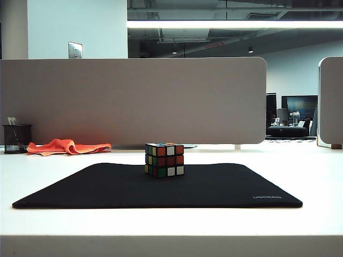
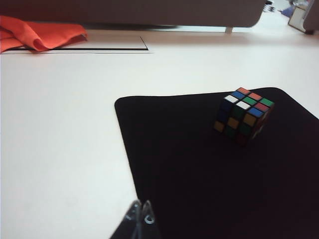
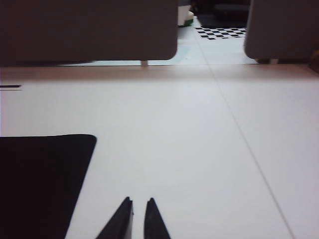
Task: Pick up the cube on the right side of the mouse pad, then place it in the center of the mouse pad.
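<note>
The cube [image 1: 164, 159] sits upright on the pad [image 1: 107, 187], around its middle and toward the far edge, with nothing touching it. In the left wrist view it [image 2: 243, 115] rests on the pad [image 2: 199, 174] well away from the left gripper [image 2: 140, 215], whose tips are pressed together with nothing between them, well above the table, seen against the pad's left edge. The right gripper [image 3: 138, 211] hangs over the bare table [image 3: 199, 149] just beside the pad's corner [image 3: 40, 179]; its jaws stand a narrow slit apart, empty. An orange cloth [image 1: 67, 146] and a black pen cup [image 1: 16, 138] lie far left.
</note>
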Robot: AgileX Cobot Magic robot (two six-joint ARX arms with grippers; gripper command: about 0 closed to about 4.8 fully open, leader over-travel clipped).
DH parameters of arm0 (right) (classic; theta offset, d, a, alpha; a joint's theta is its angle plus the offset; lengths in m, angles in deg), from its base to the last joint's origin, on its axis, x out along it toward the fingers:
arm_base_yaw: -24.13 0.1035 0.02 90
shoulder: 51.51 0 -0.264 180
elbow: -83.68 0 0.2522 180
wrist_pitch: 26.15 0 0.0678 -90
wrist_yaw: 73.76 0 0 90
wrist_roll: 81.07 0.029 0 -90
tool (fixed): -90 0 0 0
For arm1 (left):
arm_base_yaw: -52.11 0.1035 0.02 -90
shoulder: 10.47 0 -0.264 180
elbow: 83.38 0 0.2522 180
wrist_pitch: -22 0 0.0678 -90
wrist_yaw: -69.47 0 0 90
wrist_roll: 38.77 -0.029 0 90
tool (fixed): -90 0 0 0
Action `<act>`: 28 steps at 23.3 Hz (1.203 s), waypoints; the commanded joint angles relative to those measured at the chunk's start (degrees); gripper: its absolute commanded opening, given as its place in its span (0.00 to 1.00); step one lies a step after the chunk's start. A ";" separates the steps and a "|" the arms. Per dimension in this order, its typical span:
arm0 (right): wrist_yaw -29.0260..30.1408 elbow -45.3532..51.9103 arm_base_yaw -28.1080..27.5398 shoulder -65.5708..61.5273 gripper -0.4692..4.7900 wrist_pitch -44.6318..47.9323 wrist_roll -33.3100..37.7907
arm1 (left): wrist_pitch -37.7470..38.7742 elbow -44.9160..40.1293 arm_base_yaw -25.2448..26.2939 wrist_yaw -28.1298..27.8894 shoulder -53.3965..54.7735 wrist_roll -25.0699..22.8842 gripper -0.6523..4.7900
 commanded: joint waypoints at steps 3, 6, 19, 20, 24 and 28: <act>5.64 6.60 0.04 8.61 0.19 0.48 -2.45 | -5.05 -4.24 0.07 -0.35 0.04 -0.02 0.11; 6.75 9.03 0.04 13.27 0.18 0.42 -2.45 | -6.71 -6.12 0.07 -0.33 0.04 0.00 0.11; 14.95 11.52 0.00 17.51 0.09 -0.22 -7.61 | -11.50 -6.54 0.07 0.57 -4.44 0.00 0.11; 14.93 11.52 0.00 17.51 0.09 -0.13 -7.61 | -11.43 -6.54 0.07 0.39 -5.38 0.00 0.11; 14.93 11.50 0.00 17.51 0.09 0.35 -7.61 | -5.92 -6.54 0.07 0.13 -11.47 0.09 0.11; 14.75 11.47 0.00 17.53 0.09 0.79 -7.58 | 2.67 -6.54 0.11 -1.88 -19.52 -2.56 0.11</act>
